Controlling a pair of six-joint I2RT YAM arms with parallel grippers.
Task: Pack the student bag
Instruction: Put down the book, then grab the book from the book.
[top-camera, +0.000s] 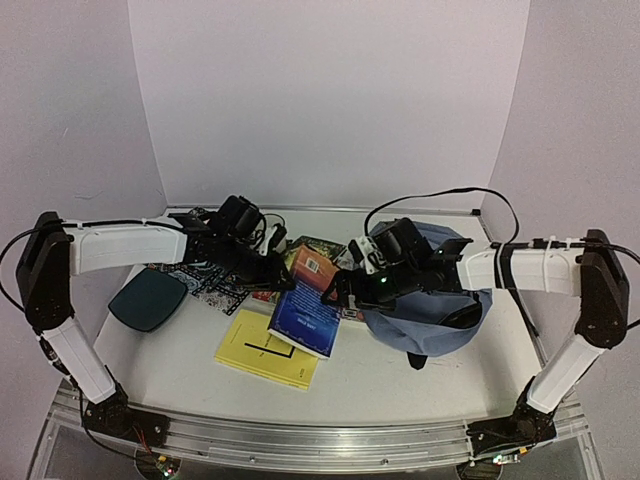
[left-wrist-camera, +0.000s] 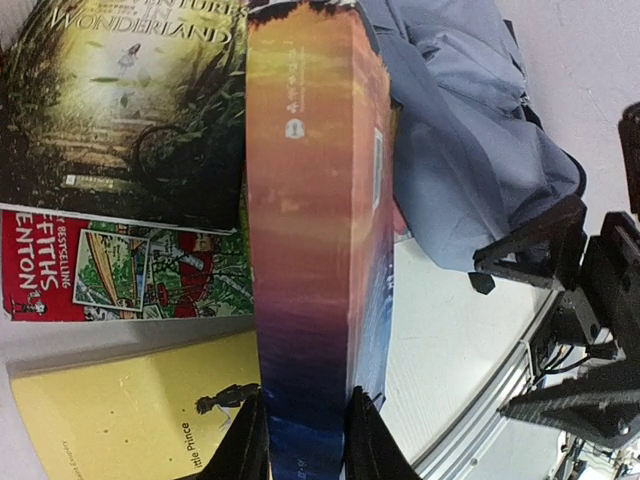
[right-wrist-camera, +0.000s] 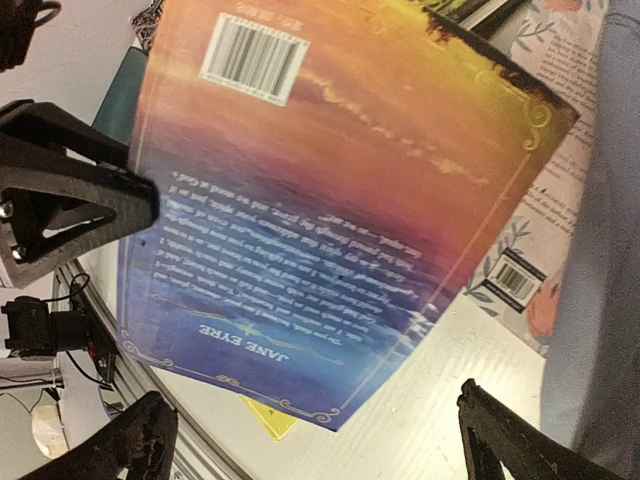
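Observation:
The blue-grey student bag (top-camera: 432, 305) lies at the right of the table, its fabric also in the left wrist view (left-wrist-camera: 460, 160). My left gripper (top-camera: 274, 262) is shut on the spine end of an orange-to-blue "Jane Eyre" book (top-camera: 308, 305), held on edge with its fingertips (left-wrist-camera: 250, 440) either side. My right gripper (top-camera: 346, 283) is open and empty beside the bag, facing the book's back cover (right-wrist-camera: 330, 190). Its fingertips (right-wrist-camera: 150, 440) stand wide apart below the book's lower edge.
A yellow "Little Prince" book (top-camera: 266, 350) lies in front. A Wonderland book (left-wrist-camera: 130, 110), a red comic-style book (left-wrist-camera: 110, 270) and a floral book (right-wrist-camera: 545, 240) lie under and behind the held book. A dark teal tray (top-camera: 148, 298) sits at the left.

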